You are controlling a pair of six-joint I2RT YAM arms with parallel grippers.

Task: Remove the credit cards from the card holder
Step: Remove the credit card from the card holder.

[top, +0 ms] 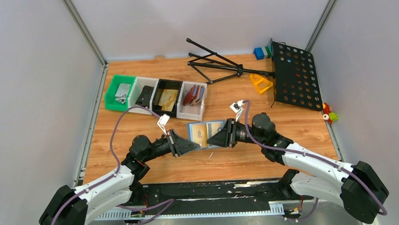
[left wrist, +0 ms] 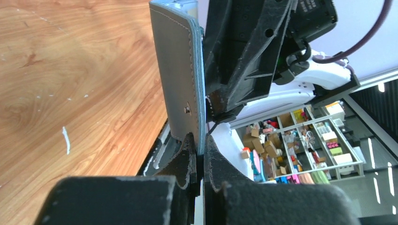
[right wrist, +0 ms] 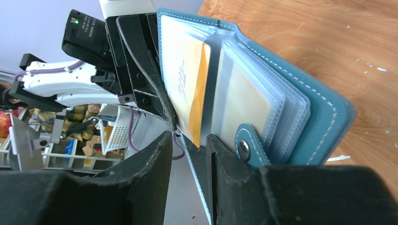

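Two arms meet at mid-table in the top view: the left gripper (top: 192, 144) reaches in from the left and the right gripper (top: 213, 140) from the right. Both are at the card holder (top: 211, 127), which is spread open with a gold-tan credit card (top: 200, 135) showing on its left half. Four bins (top: 110, 96) sit in a row far left, and a black music stand (top: 293, 76) lies far right.

Over to the left wrist view: the left gripper (left wrist: 201, 150) is clamped tight on the edge of the card holder (left wrist: 176, 70), whose cover stands upright above the table (left wrist: 70, 70).

Now the right wrist view: the right gripper (right wrist: 190, 140) has its jaws a narrow gap apart, straddling the lower edge of the credit card (right wrist: 185, 79). That card is seated in its slot in the card holder (right wrist: 319, 108), and whether the jaws actually pinch it, I cannot tell
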